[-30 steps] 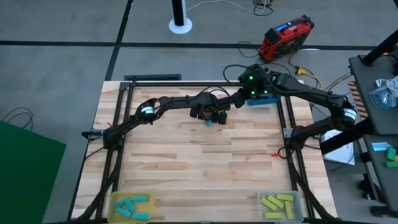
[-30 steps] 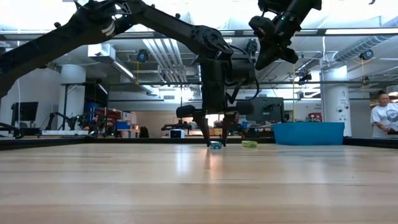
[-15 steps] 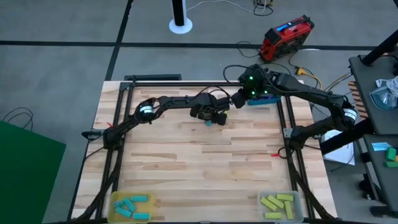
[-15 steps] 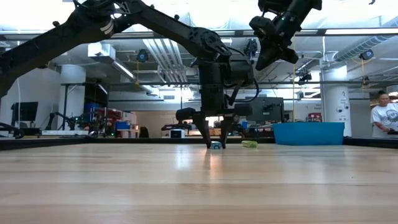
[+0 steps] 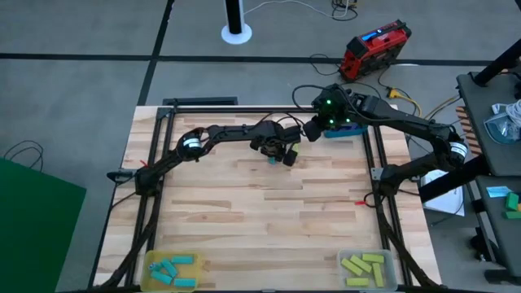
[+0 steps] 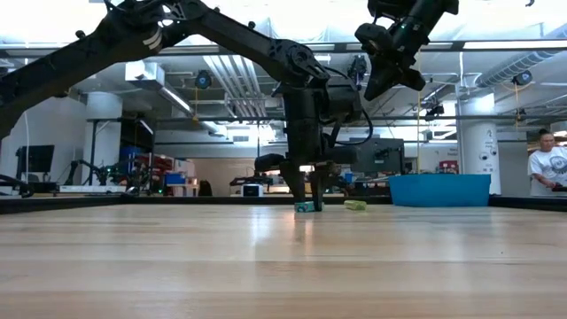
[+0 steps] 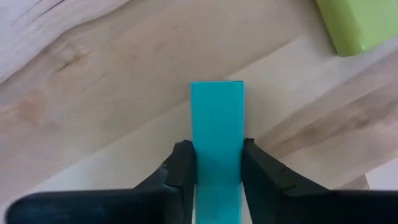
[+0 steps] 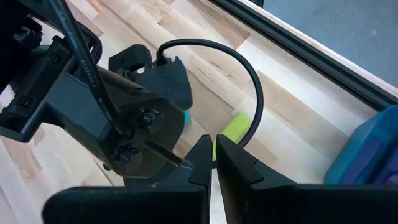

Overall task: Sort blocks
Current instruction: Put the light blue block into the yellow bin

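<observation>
A cyan block lies flat on the wooden table near its far edge. My left gripper stands over it, shut on it; the low view shows the same gripper and block. A yellow-green block lies on the table a little beyond it, toward the right. My right gripper hangs shut and holding nothing, high above the table's far right part, in the right wrist view. My left gripper pinches the cyan block's two long sides between its two fingers. The fingers come from above, point down and lie across the block. The block lies flat with its underside on the table.
A blue tray stands at the far right edge. At the near edge a yellow tray holds several cyan blocks, and a clear tray holds several yellow-green blocks. The wide middle of the table is bare wood.
My left gripper, which stood open astride the cyan block, has shut its fingers on it and taken hold. The block stays on the table where it was.
</observation>
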{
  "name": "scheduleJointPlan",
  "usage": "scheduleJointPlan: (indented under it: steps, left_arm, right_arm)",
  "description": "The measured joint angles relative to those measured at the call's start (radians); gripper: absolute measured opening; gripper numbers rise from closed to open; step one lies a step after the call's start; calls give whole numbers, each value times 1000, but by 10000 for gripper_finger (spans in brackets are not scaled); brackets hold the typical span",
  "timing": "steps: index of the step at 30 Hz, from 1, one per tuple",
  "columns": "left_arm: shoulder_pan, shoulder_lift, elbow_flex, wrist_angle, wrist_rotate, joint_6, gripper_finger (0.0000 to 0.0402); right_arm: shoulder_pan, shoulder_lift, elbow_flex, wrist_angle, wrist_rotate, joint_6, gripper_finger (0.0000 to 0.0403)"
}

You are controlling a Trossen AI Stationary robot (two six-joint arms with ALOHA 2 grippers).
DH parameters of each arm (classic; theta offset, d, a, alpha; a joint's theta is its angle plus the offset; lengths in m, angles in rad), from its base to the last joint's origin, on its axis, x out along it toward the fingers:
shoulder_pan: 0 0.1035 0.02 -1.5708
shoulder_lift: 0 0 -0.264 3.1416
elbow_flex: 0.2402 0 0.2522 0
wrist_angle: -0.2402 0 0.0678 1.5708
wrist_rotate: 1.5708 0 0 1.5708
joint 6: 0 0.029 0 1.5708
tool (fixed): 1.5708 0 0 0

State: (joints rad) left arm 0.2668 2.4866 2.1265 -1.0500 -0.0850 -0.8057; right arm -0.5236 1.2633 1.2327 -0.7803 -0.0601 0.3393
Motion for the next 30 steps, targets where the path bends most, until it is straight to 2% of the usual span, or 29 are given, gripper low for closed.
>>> scheduleJointPlan:
  steps: [5,20,26,30]
  left_arm:
    - [-2,1,16,-26,14,58,71]
    - [-6,8,229,-252,39,260,71]
    - [7,-23,214,-321,46,331,71]
    - [10,-44,214,-308,46,395,71]
  right_arm:
    - [0,0,0,0,0,0,12]
    - [-23,0,-1,-37,35,-82,12]
    - [-51,-36,-1,-67,35,-105,12]
    - [-53,-77,-1,-104,34,-115,12]
